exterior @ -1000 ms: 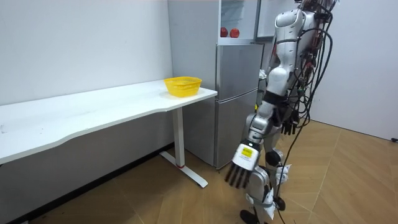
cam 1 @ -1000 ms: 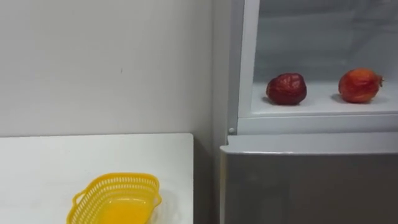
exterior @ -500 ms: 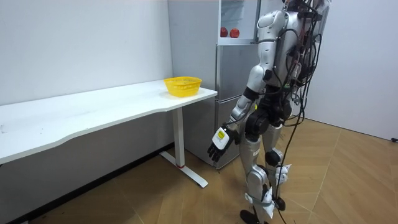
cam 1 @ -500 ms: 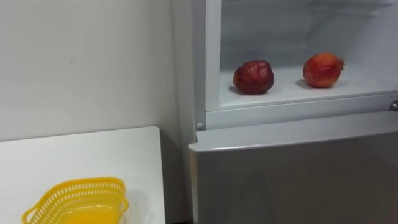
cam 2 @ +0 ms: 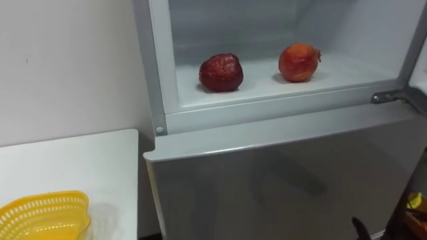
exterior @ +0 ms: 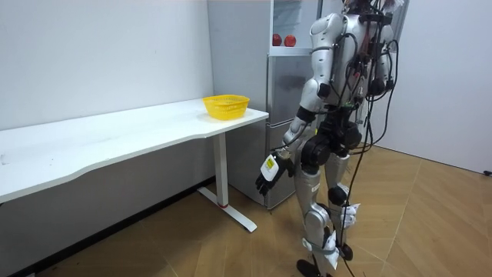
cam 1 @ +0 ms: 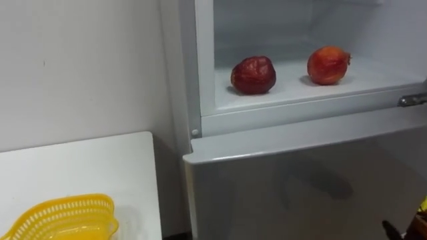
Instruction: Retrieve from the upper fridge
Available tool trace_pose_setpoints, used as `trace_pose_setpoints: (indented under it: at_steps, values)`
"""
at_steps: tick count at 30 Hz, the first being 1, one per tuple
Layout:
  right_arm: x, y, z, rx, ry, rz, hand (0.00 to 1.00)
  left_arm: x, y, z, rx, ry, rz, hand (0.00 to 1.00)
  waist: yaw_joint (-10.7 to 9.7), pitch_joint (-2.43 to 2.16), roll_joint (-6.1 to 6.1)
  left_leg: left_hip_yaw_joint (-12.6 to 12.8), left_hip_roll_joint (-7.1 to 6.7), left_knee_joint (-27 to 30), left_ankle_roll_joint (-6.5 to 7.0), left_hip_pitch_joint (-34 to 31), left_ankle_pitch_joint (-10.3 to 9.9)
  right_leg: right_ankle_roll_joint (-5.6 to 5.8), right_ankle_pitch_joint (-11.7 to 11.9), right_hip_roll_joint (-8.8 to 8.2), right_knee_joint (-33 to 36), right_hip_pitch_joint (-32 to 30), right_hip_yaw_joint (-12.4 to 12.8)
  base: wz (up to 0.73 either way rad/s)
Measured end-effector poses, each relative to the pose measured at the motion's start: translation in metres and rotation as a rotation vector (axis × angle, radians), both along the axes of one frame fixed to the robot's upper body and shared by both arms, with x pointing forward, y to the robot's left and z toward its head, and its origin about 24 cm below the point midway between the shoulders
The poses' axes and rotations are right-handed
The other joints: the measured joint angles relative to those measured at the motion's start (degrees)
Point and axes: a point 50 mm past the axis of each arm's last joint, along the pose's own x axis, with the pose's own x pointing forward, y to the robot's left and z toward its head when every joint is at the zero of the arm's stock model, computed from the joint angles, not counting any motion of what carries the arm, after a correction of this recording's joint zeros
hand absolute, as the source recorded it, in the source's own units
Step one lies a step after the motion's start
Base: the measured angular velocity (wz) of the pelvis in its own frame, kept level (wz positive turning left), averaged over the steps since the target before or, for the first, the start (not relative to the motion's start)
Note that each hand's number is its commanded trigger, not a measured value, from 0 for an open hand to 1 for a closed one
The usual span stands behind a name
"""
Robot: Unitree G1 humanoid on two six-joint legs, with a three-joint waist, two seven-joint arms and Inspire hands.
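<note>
The robot is edging closer to the fridge (exterior: pixel 280 85). Its left hand (exterior: pixel 269 168) is dangling slack, red fruits (cam 1: pixel 253 75) at its twelve o'clock.

The tall silver-grey metal fridge (cam 1: pixel 300 180) has a plain lower door, a white frame and a pale grey-white open upper compartment. On the shelf in that compartment, the wrinkled dark red round fruit (cam 1: pixel 253 75) is maroon, and the smoother orange-red round fruit (cam 1: pixel 327 65), further right in the fridge, is lighter on top. Left of the fridge, the flat white table top (cam 1: pixel 80 167) is unpatterned and the bright yellow plastic lattice basket (cam 1: pixel 60 217) has fine slots. The off-white wall (cam 1: pixel 80 67) is plain. In the room view, the honey-brown wooden floor (exterior: pixel 430 223) before the fridge shows angled plank seams.
</note>
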Motion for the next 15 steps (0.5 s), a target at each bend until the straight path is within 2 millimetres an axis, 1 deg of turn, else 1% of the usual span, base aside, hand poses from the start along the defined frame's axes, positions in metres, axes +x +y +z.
trace_pose_setpoints:
  at_steps: [2,3,5,6,8,11,13,15]
  values:
    - [0.005,0.004,0.023,-0.042,-0.108,-0.006,0.0,0.001,-0.001,0.0,0.001,0.002,-0.013,0.0,0.0,-0.03,0.18,0.0,0.0,0.0,0.0,-0.1,0.0,0.01,0.0,0.03,0.0,0.1,0.1,-0.02]
    - [0.006,0.006,0.029,-0.052,-0.138,-0.006,0.0,0.001,-0.002,0.0,0.001,0.002,-0.02,0.0,0.0,-0.03,0.23,0.0,0.0,0.0,0.0,-0.1,0.0,0.02,0.1,0.04,0.1,0.1,0.1,0.0]
    - [0.015,0.012,0.053,-0.065,-0.277,0.004,0.0,0.0,0.0,-0.001,0.001,0.013,-0.051,0.0,0.1,0.03,0.42,-0.1,0.04,0.0,0.0,-0.1,0.0,-0.03,0.2,0.09,0.0,0.2,0.1,0.0]
    - [0.016,0.013,0.059,-0.067,-0.31,0.001,0.0,0.0,0.0,-0.001,0.001,0.017,-0.054,0.0,0.1,0.04,0.46,-0.1,0.05,0.0,0.0,-0.1,0.0,-0.03,0.2,0.1,0.0,0.2,0.0,0.05]
    - [0.017,0.017,0.082,-0.128,-0.437,-0.009,0.0,-0.004,0.001,-0.002,0.001,0.035,-0.063,0.0,0.6,0.07,0.55,-0.1,0.05,0.0,0.0,-0.1,0.0,-0.01,0.2,0.11,0.0,0.0,0.0,0.02]
    - [0.018,0.02,0.102,-0.214,-0.574,-0.025,0.0,-0.013,0.004,-0.003,0.009,0.075,-0.067,0.0,0.9,0.1,0.16,-0.3,0.14,0.1,0.0,-0.2,0.0,-0.05,0.3,0.12,0.0,0.1,-0.5,0.05]
    - [0.018,0.021,0.109,-0.248,-0.624,-0.039,0.0,-0.018,0.004,-0.003,0.006,0.096,-0.08,0.0,1.2,0.05,-0.17,-0.4,0.15,0.1,0.0,-0.2,0.0,-0.07,0.3,0.12,0.0,0.1,-0.7,0.06]
    - [0.018,0.019,0.112,-0.287,-0.641,-0.054,0.0,-0.021,0.004,-0.004,0.002,0.115,-0.106,0.0,1.7,-0.1,-0.6,-0.5,0.18,0.1,0.0,-0.2,0.0,-0.09,0.3,0.12,0.0,0.1,-0.8,0.03]
